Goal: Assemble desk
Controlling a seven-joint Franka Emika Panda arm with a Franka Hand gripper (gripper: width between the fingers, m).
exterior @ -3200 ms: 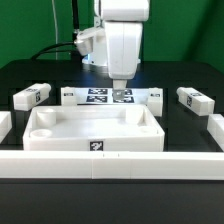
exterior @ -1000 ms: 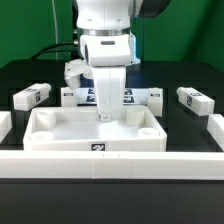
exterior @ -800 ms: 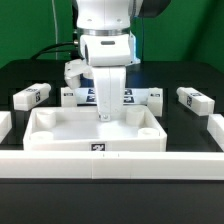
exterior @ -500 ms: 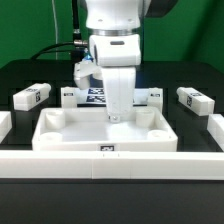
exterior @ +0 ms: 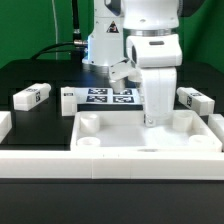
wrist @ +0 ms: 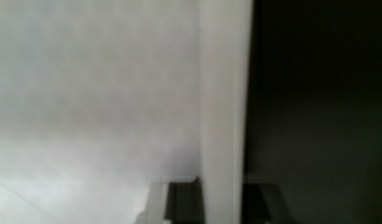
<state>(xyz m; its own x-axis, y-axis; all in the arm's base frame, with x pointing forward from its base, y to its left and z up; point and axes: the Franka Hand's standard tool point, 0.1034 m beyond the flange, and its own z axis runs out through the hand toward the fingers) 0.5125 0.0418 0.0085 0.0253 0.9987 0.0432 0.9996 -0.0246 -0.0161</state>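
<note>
Exterior view, gripper [exterior: 152, 122] closed tight on far rim of desk top [exterior: 120, 142], tagged leg [exterior: 31, 96] lying well apart

Blurring almost wholly in the wrist view: just a pale surface [wrist: 99, 100] beside a dark band [wrist: 321, 100], neither nameable. Losing the fingertips of the gripper [exterior: 153, 122] against the far wall of the desk top [exterior: 110, 142], white on white. Covering the marker board [exterior: 100, 96] toward the exterior view's right with the arm [exterior: 155, 60]. Hiding the desk top's lower front behind the long rail [exterior: 50, 163], itself running off both side edges.
</note>
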